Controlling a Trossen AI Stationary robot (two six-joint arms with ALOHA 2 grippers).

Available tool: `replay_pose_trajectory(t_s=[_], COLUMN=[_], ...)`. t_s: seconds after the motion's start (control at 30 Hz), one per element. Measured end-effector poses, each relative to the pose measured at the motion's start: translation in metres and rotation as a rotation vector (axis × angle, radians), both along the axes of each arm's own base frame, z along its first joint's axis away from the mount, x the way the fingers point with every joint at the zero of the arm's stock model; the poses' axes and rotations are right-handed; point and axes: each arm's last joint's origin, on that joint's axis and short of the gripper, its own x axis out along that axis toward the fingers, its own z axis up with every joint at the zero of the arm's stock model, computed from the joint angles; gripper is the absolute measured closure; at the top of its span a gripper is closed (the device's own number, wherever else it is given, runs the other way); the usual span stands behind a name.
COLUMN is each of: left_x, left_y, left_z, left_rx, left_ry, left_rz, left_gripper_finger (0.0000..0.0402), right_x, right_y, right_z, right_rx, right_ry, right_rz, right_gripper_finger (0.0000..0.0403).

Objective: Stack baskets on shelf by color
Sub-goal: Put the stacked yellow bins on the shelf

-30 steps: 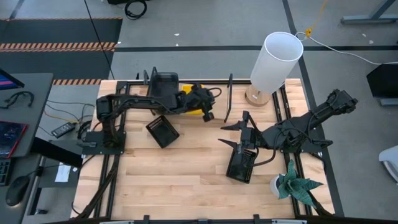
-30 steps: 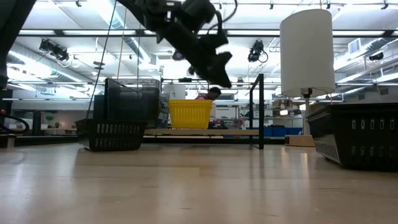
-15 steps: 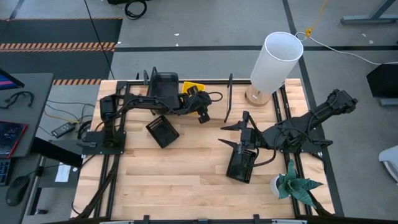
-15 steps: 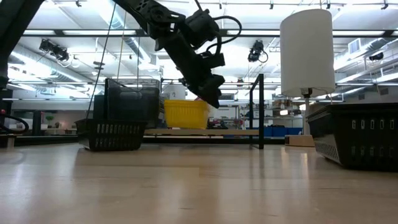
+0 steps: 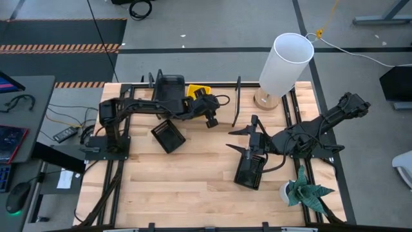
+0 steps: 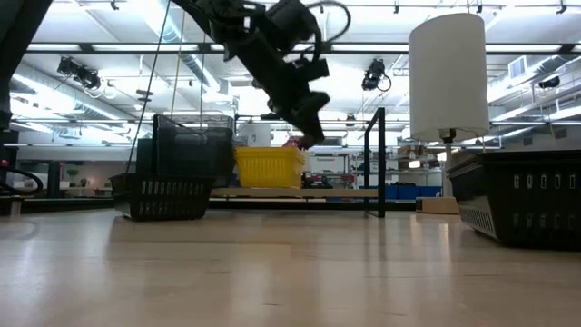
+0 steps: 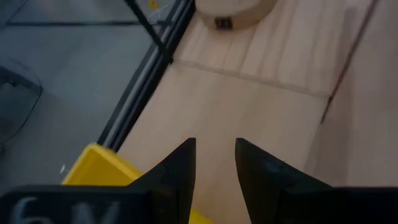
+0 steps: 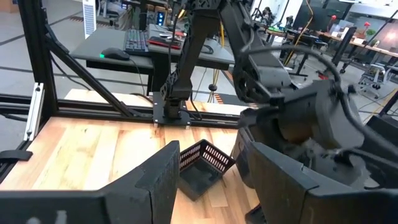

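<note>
The yellow basket (image 5: pixel 196 90) (image 6: pixel 269 167) rests on its base on the shelf's plank (image 6: pixel 318 193), next to a stack of smoky grey baskets (image 5: pixel 169 86) (image 6: pixel 192 145). One black basket (image 5: pixel 168 136) (image 6: pixel 163 196) (image 8: pixel 202 167) lies on the table in front of the shelf. A second black basket (image 5: pixel 250 169) (image 6: pixel 522 205) lies near the right arm. My left gripper (image 5: pixel 210 120) (image 6: pixel 306 127) (image 7: pixel 214 163) hovers above the yellow basket's (image 7: pixel 99 169) right end, open by a narrow gap and empty. My right gripper (image 5: pixel 239 139) (image 8: pixel 208 186) waits half open at mid-table.
A tall white cylindrical lamp (image 5: pixel 283 64) (image 6: pixel 449 73) on a wooden foot stands at the far right of the table. The shelf's black wire end loop (image 5: pixel 236 103) (image 6: pixel 379 163) rises right of my left gripper. A potted plant (image 5: pixel 304 192) stands at the near right edge.
My left gripper dipped toward the yellow basket, then rose again, ending a little farther left. The yellow basket slid slightly along the shelf toward the grey stack. The right arm kept still.
</note>
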Motion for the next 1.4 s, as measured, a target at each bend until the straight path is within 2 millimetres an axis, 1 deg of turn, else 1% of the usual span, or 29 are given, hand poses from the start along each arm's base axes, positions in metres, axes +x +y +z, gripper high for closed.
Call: replay_pose_trajectory(t_s=[0.17, 0.27, 0.3, 0.47, 0.6, 0.73, 0.83, 0.9, 1.17, 1.4], left_x=[-0.011, -0.024, -0.029, -0.049, -0.055, -0.052, -0.049, -0.049, -0.050, -0.058], left_y=[0.001, 0.004, 0.006, 0.016, 0.016, 0.011, 0.008, 0.008, 0.010, 0.009], left_z=[0.021, 0.031, 0.032, 0.023, 0.009, 0.006, 0.007, 0.007, 0.008, 0.013], left_rx=[-0.004, -0.023, -0.030, -0.138, -0.238, -0.273, -0.331, -0.350, -0.280, -0.281], left_ry=[-0.024, 0.009, 0.042, 0.178, 0.273, 0.280, 0.246, 0.237, 0.244, 0.285], left_rz=[0.013, 0.041, 0.057, 0.134, 0.139, 0.106, 0.061, 0.061, 0.111, 0.116], left_gripper_finger=[0.0283, 0.0283, 0.0283, 0.0283, 0.0283, 0.0283, 0.0283, 0.0283, 0.0283, 0.0283], right_x=[0.000, 0.000, -0.001, 0.000, 0.000, 0.000, 0.000, 0.000, 0.000, 0.000], right_y=[0.000, 0.001, 0.001, 0.001, 0.001, 0.001, 0.000, 0.000, 0.000, 0.000], right_z=[0.000, 0.000, -0.001, 0.000, 0.001, 0.001, 0.001, 0.001, 0.001, 0.001], right_rx=[0.006, 0.007, 0.007, 0.011, 0.010, 0.001, -0.002, -0.003, -0.004, -0.004], right_ry=[0.000, 0.001, 0.004, -0.004, -0.007, -0.008, -0.010, -0.010, -0.010, -0.010], right_rz=[0.001, 0.003, 0.003, 0.003, 0.003, 0.005, 0.002, 0.003, 0.004, 0.003], right_gripper_finger=[0.0208, 0.0208, 0.0208, 0.0208, 0.0208, 0.0208, 0.0208, 0.0208, 0.0208, 0.0208])
